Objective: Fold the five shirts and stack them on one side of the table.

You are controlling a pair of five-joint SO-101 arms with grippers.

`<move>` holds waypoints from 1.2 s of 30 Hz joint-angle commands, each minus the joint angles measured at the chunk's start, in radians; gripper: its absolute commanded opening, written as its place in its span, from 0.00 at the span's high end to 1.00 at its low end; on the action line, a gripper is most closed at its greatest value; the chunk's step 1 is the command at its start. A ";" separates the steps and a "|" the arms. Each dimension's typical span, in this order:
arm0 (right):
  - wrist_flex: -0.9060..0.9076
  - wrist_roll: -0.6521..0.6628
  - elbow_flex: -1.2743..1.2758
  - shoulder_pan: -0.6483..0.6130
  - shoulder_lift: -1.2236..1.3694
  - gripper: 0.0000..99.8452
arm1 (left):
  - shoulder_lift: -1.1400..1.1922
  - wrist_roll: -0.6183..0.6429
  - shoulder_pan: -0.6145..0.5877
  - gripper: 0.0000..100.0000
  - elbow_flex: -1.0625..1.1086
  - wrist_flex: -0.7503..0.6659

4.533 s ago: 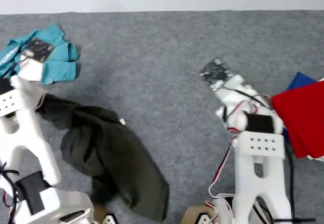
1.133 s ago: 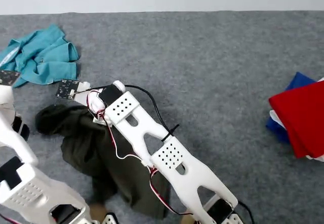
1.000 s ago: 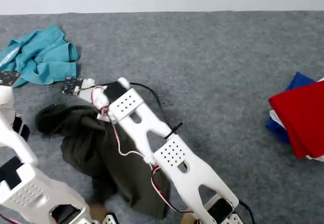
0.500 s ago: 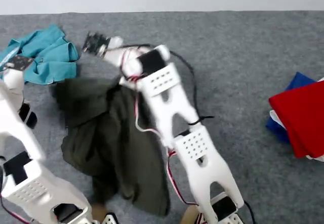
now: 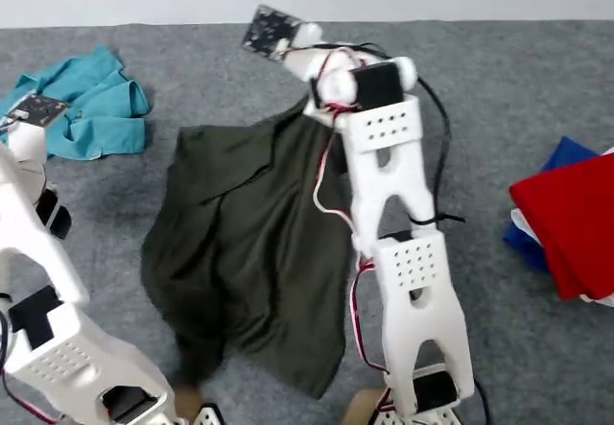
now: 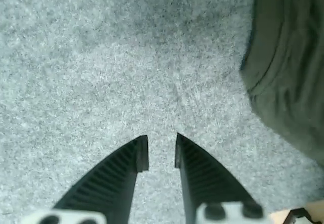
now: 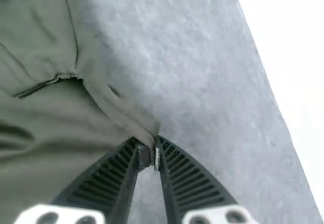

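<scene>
1. Status. My right tool (image 7: 150,155) is closed on a thin edge of the olive shirt (image 5: 249,243), with the cloth pinched right at the fingertips. The shirt lies on the grey desk (image 5: 499,89), left of centre, drawn out toward the far edge where I hold it, and rumpled and doubled over at the near end. My left tool (image 6: 157,153) hangs over bare desk with its jaws a narrow gap apart. It holds nothing, and the shirt's edge lies just beside it.

2. Step in hand, as I judge it: laying the olive shirt flat before the first fold.

3. Procedure.
- Hold the pinch low over the desk. Lifting would let the body bunch under its own weight.
- The grip is shallow. Pull slowly and in line with the cloth, because a sideways jerk could slip the hem out.
- Bring my left tool onto the nearest free edge, widen the jaws first, then take a deeper bite than the right one has.
- Tension the shirt between both tools until the creases run out, then set it down.

4. Cautions. Stay off the teal shirt (image 5: 91,108) at the far left corner. Leave a free lane toward the red shirt (image 5: 571,219) and the blue shirt (image 5: 566,152) lying together at the right edge, where the folded shirts appear to be going.
</scene>
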 commanded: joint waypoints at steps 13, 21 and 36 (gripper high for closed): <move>-0.430 0.078 -0.052 0.213 0.189 0.99 | -0.017 0.002 0.094 0.90 -0.031 0.015; -0.536 0.072 -0.052 0.249 0.182 0.99 | -0.017 0.003 0.132 0.90 -0.027 0.015; -0.243 -0.028 -0.052 0.119 0.045 0.81 | -0.006 0.003 0.167 0.90 -0.025 0.015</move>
